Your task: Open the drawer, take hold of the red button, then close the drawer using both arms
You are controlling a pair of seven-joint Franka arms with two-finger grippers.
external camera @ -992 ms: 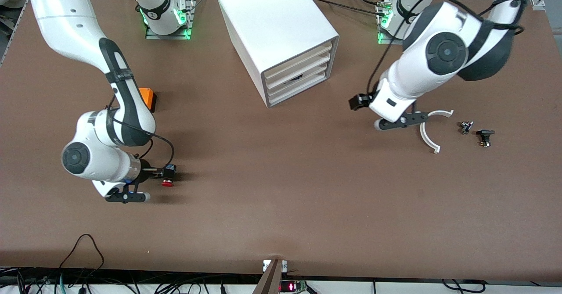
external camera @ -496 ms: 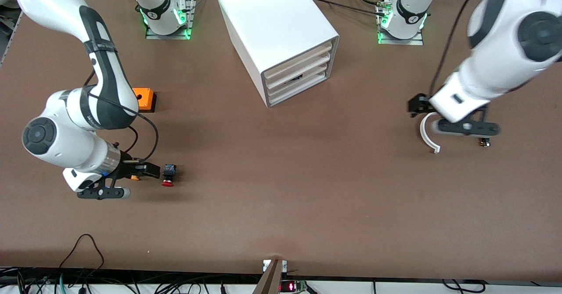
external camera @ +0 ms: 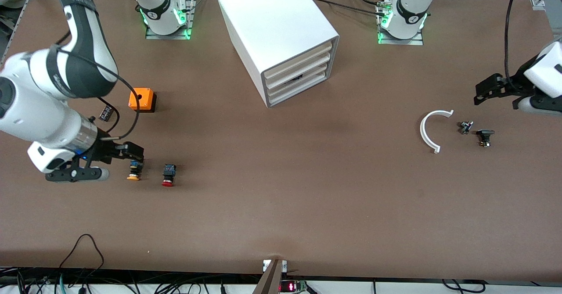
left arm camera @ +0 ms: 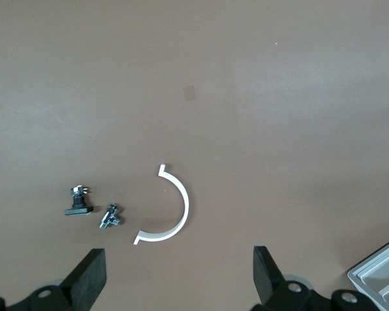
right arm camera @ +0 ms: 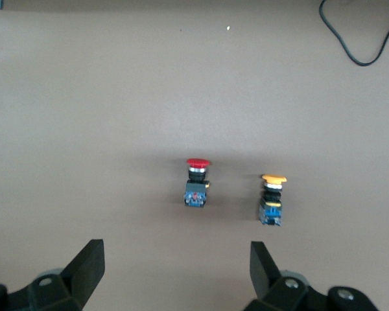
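The button (external camera: 168, 175) with the red cap lies on its side on the bare table, and shows again as the red button (right arm camera: 197, 184) in the right wrist view. My right gripper (external camera: 131, 151) is open and empty, over the table next to a like button with a yellow cap (external camera: 134, 171), a short way from the red one. The white cabinet (external camera: 276, 26) stands mid-table, its drawers (external camera: 296, 72) all pushed in. My left gripper (external camera: 488, 89) hangs open and empty over the left arm's end of the table. Its black fingers (left arm camera: 91, 278) point down at the table.
An orange box (external camera: 142, 99) stands between the right arm and the cabinet. A white half ring (external camera: 430, 129) and two small dark parts (external camera: 476, 132) lie below my left gripper. A cable (right arm camera: 356, 39) loops at the table's front edge.
My right arm has drawn back from the red button, uncovering the yellow-capped one. My left arm has swung off the half ring toward its end of the table.
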